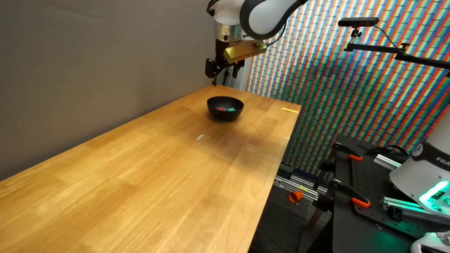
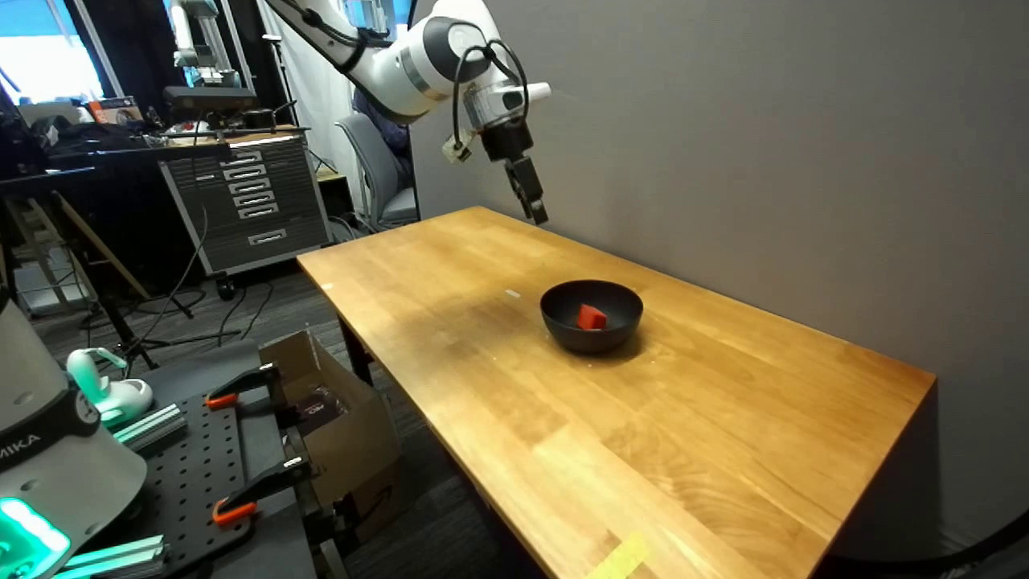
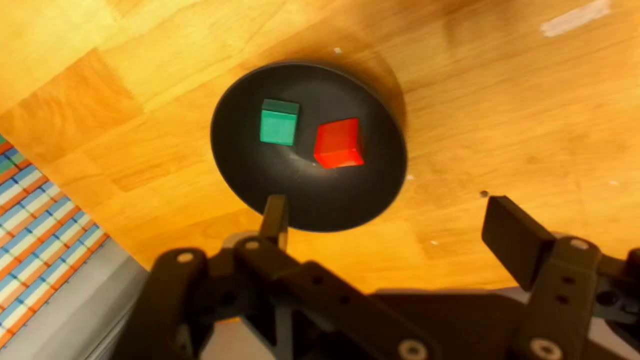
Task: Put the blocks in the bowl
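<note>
While the gripper (image 3: 387, 220) hangs above the worktop (image 3: 450, 150), its two fingers (image 3: 517, 242) stand wide apart, with the worktop showing between their tips. Below the gripper, and well apart from it in both exterior views, the round black bowl (image 3: 325, 200) sits upright on the worktop; in the wrist view, the tip of one finger overlaps the bowl's rim. Inside the bowl, just apart from each other, lie the red block (image 3: 337, 142), nearer the middle of the gripper in the wrist view, and the green block (image 3: 279, 125), in line with the overlapping finger. Farther from the gripper than either block in that view, a pale strip (image 3: 577, 19) lies on the worktop. Lower than the gripper and off to its side, a strip of yellow tape (image 1: 290, 110) lies near the worktop's edge. Behind the gripper, in an exterior view, rises a plain grey wall (image 2: 723, 161). Well apart from the gripper and lower than it, the robot's base (image 1: 409, 175) stands by two orange-tipped clamps (image 1: 360, 202) on a black bench (image 1: 351, 228). Beyond the gripper in an exterior view stands a multicoloured, brick-patterned backdrop (image 1: 316, 77); well past the gripper stand a drawer cabinet (image 2: 249, 189) and a grey chair (image 2: 366, 161).
</note>
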Tool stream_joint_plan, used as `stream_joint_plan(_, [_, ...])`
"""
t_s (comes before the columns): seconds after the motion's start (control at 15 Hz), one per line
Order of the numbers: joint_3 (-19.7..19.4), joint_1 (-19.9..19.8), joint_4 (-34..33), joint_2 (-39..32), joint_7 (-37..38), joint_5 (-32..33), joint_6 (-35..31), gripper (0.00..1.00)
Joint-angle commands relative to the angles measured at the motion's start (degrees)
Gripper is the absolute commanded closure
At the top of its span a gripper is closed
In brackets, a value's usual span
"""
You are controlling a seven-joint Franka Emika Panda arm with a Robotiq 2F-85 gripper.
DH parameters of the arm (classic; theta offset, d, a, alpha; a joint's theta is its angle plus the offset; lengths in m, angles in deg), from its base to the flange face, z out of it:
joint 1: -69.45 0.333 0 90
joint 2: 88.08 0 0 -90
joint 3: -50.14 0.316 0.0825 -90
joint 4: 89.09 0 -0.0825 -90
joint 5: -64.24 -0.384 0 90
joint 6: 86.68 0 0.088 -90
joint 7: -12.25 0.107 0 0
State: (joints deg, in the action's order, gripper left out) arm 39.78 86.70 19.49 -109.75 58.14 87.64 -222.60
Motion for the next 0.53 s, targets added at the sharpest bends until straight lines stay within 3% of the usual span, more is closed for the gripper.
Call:
stream_joint_plan(0.0, [6.39, -3.04, 10.25, 13.91, -6.72, -5.07, -0.41, 0.0])
stream_joint_plan(0.2, [11.08, -5.55, 16.85, 23.58, -16.09, -16.8, 1.03, 0.0])
stream_joint_plan(0.47, [12.89, -7.15, 24.21, 35.66, -27.92, -31.37, 8.64, 0.0])
